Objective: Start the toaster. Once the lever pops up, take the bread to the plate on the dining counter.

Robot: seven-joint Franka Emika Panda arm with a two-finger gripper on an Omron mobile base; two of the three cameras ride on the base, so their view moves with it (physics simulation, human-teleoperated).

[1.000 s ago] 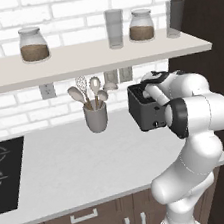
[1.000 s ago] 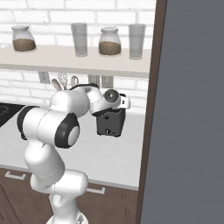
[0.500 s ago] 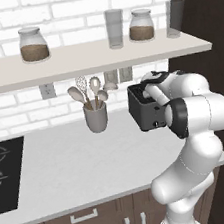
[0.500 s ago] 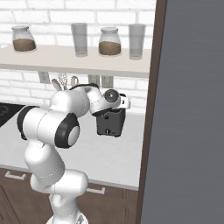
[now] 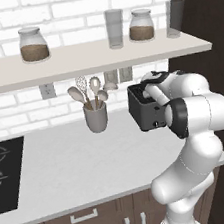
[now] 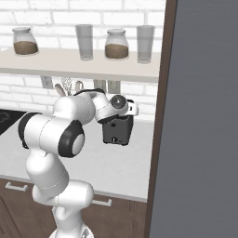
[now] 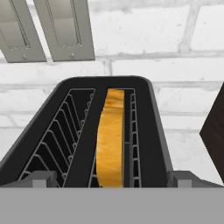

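My claw (image 7: 112,186) hangs directly over the toaster (image 7: 109,131), jaws spread as wide as they go and holding nothing; one dark tip sits at each end of the toaster's top, so the body lies between them.

Just below, the bread (image 7: 110,144) stands on edge in the right-hand slot, golden-brown crust up, sunk within the wire guides. Left slot is bare. Upright and low in the slot is how a slice sits for toasting; whether the lever is down or already up, I cannot tell from here.

My judgement: either the lever is yet to be pressed, or I am lining up to pinch the crust. The wide jaws suit neither closely; they would need to narrow to take so thin a slice.

Beyond the toaster, white brick wall and two pale switch plates (image 7: 65,28).

The left base view gives what the hand view cannot: the toaster (image 5: 146,110) stands on the pale grey bench (image 5: 81,164), well back near the wall, with a grey utensil cup (image 5: 96,117) to its left and a black hob (image 5: 6,169) further left. My forearm covers its right side there.

The right base view shows its front face (image 6: 117,131) beneath my wrist, a small pale knob low on it, and a tall dark panel (image 6: 200,121) close beside it. Jars and glasses line the shelf (image 6: 69,62) above.
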